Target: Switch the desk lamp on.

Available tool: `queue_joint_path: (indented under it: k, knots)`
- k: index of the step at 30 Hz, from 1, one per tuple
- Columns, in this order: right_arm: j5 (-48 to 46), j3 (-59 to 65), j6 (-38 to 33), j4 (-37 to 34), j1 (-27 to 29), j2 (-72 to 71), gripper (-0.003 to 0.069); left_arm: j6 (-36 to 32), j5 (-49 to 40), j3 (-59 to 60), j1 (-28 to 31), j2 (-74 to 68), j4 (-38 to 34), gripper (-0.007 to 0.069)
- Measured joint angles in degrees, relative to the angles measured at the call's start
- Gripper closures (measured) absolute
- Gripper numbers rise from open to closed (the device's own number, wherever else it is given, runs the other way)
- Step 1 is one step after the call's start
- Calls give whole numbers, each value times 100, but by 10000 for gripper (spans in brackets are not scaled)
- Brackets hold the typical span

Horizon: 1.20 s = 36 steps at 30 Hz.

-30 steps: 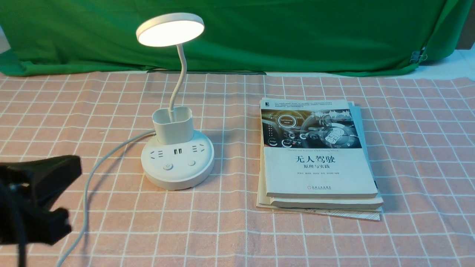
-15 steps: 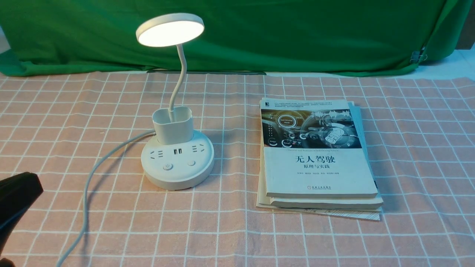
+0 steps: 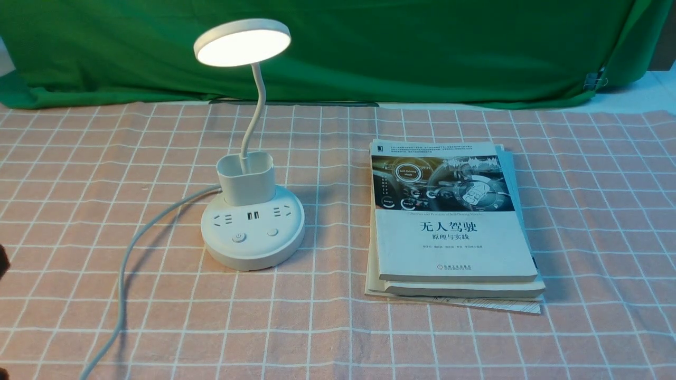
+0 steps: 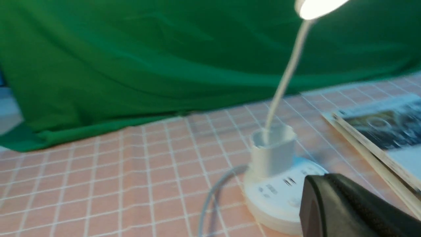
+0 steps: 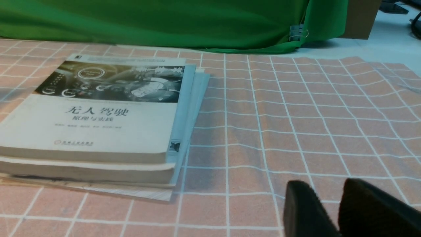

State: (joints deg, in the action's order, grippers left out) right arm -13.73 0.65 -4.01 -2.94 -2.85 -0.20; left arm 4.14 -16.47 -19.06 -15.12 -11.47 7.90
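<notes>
The desk lamp (image 3: 252, 232) stands left of centre on the checked cloth, and its round disc head (image 3: 242, 43) is glowing. Two buttons (image 3: 239, 237) sit at the front of its round base, and its white cord (image 3: 124, 264) trails off to the near left. My left gripper (image 4: 315, 187) shows blurred in the left wrist view, jaws together and empty, apart from the lamp base (image 4: 276, 194) beyond it. In the front view only a dark sliver of it (image 3: 2, 261) shows at the left edge. My right gripper (image 5: 325, 197) hangs low over bare cloth, slightly open and empty.
A stack of books (image 3: 454, 227) lies right of the lamp; it also shows in the right wrist view (image 5: 98, 115). A green backdrop (image 3: 369, 47) drapes along the far edge of the table. A pink checked cloth (image 3: 607, 211) covers the table.
My left gripper has drawn back to the left and almost out of the front view. The lamp stays lit and has not moved.
</notes>
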Motion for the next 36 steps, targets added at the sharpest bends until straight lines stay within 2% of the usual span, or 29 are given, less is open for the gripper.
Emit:
queue_joint_path:
  k: [2,6,8,9,12,14,18,24,36]
  knots:
    - [0,0,0,0,0,0,421,0,377,221,279,161,-105,623]
    - [0,0,0,0,0,0,421,0,1684,1072,1073,638,-279,623]
    - [0,0,0,0,0,0,421,0,2337,1632,1338,890,-296,623]
    - [0,0,0,0,0,0,421,0,2375,1672,1356,907,-296,623]
    - [0,0,0,0,0,0,421,0,2002,1889,1457,1112,-351,623]
    - [0,0,0,0,0,0,421,0,1023,1927,1464,1139,-570,623]
    - [0,0,0,0,0,0,421,-13,140,1939,1476,1141,-732,623]
    - [0,0,0,0,0,0,421,-47,68,1939,1480,1150,-1157,623]
    - [0,0,0,0,0,0,421,-301,129,1939,1480,1161,-1214,623]
